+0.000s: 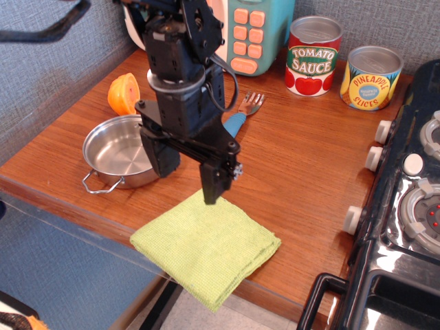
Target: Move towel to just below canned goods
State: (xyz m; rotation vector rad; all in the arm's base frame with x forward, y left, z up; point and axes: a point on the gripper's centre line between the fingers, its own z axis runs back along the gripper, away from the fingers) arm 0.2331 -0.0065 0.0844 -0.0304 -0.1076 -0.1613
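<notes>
The lime-green towel [206, 247] lies folded at the table's front edge, one corner hanging over it. The two cans stand at the back: the red-and-white Tomato Sauce can [313, 56] and the yellow-and-blue Pineapple Slices can [370, 78] to its right. My black gripper [190, 184] is open and empty, just above the towel's far corner. Its right finger [214, 185] reaches the towel's far edge and its left finger [165, 161] is in front of the pan.
A steel pan [118, 152] sits at the left with half an orange [124, 93] behind it. A blue-handled fork [245, 110] lies behind the arm. A toy stove [405, 206] fills the right side. A teal keypad toy [251, 31] stands at the back.
</notes>
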